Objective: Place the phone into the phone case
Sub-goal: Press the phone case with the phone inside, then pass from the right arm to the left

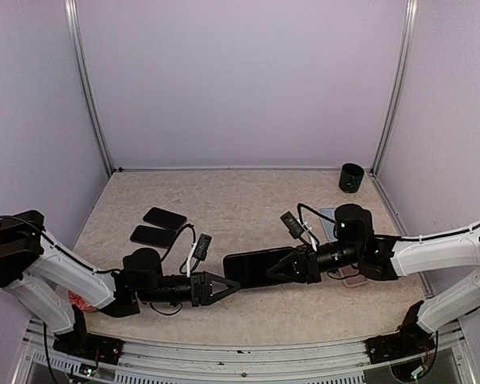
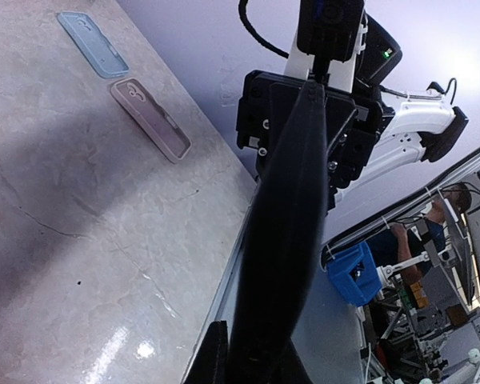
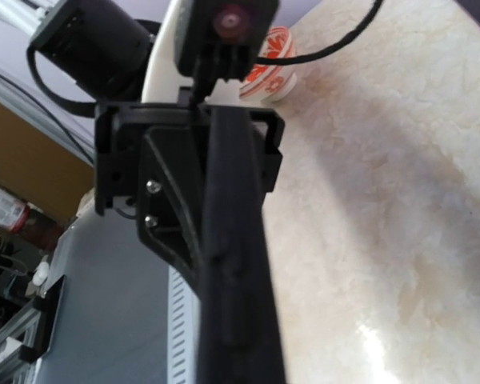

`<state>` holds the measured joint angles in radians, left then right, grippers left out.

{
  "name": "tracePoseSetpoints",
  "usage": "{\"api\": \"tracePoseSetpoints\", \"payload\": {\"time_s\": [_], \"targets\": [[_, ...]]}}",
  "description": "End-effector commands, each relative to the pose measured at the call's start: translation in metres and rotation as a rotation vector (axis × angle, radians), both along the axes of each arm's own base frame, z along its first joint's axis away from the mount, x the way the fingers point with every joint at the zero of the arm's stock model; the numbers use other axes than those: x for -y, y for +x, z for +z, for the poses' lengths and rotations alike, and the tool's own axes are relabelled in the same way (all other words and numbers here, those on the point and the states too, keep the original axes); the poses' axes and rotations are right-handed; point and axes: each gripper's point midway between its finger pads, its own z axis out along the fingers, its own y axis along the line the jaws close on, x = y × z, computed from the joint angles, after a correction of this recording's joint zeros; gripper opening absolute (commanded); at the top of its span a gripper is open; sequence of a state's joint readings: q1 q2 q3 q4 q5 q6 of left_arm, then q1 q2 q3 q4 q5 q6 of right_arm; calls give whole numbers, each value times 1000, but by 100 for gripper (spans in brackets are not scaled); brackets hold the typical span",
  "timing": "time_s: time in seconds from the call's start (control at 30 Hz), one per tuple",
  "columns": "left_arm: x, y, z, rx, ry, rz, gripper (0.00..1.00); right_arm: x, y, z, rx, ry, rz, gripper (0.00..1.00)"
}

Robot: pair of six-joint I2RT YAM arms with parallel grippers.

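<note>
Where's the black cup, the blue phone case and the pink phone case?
black cup [image 1: 352, 178], top view, its side wall.
blue phone case [image 2: 92, 44], left wrist view, its flat middle.
pink phone case [image 2: 150, 118], left wrist view, its flat middle.

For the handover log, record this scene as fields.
held item: black phone, spanning between both arms
left gripper: closing on the phone's left end
right gripper: closed on its right end
cases: blue case and pinkish clear case, flat on the table, apart
task state: phone not yet in a case
other: black cup, far right corner
</note>
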<state>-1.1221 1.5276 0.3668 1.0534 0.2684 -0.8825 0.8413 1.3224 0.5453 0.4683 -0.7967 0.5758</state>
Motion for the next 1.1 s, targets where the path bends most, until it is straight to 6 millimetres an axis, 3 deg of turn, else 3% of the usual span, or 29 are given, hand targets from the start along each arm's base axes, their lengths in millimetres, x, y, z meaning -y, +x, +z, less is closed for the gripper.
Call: {"api": "tracePoseSetpoints", "payload": {"time_s": [0.0, 0.17, 0.27, 0.4, 0.63, 1.07], "targets": [[9, -3, 25, 35, -76, -28, 4, -1, 10, 26, 109, 58, -28, 0], [9, -3, 26, 45, -77, -31, 1, 0, 11, 25, 116, 50, -36, 0], [8, -3, 30, 60, -84, -30, 26, 0, 9, 26, 97, 55, -22, 0], [9, 0, 39, 94, -80, -19, 40, -2, 3, 27, 61, 69, 8, 0], [10, 7, 57, 133, -113, -10, 43, -4, -1, 25, 21, 94, 35, 0], [10, 12, 57, 135, -138, -3, 40, -6, -6, 15, -51, 113, 77, 1]]}}
